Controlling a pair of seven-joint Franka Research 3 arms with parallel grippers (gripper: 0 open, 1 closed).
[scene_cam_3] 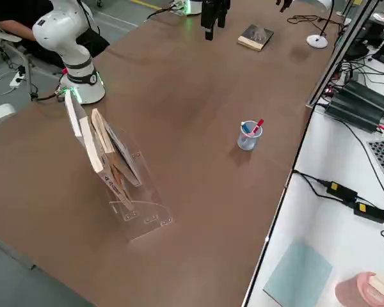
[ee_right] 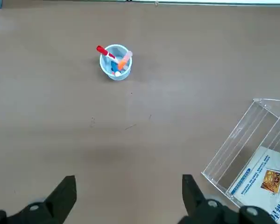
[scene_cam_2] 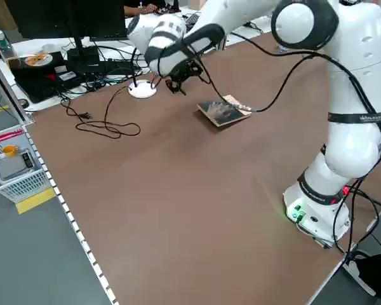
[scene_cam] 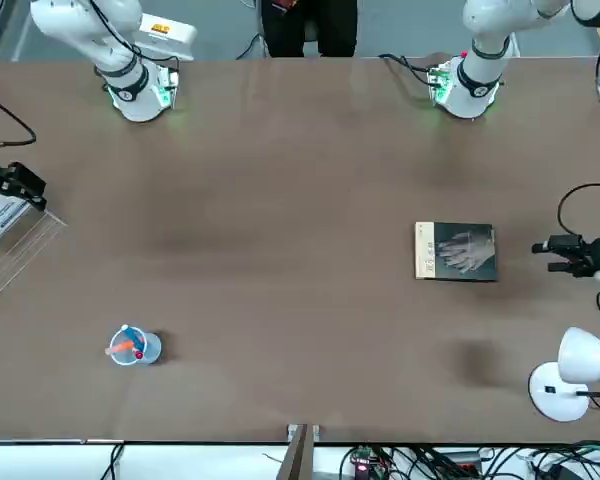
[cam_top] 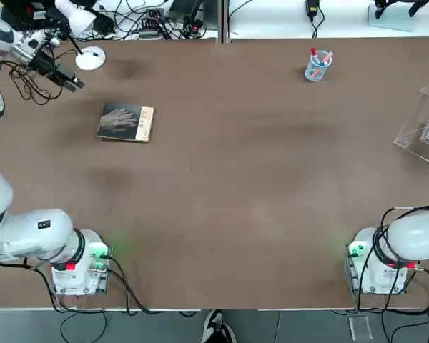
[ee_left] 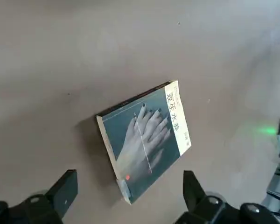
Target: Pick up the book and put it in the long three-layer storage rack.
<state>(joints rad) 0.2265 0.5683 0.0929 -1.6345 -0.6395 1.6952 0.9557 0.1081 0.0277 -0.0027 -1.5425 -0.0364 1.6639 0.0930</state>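
At the far left of the table, the left gripper [cam_top: 66, 80] hovered with its fingers apart, empty, just beyond the book [cam_top: 126, 123], apparently lining up a grasp. The book lay flat, cover up, beside a white lamp [cam_top: 90, 57]. Further right stood a clear cup [cam_top: 317, 66] holding pens. At the far right, the long three-layer storage rack [cam_top: 422, 123] already held printed booklets; the right gripper [ee_right: 129, 198] waited above it, fingers apart.

Bare table between book [cam_top: 126, 123] and rack [cam_top: 423, 125]; pen cup [cam_top: 317, 66] off-path.
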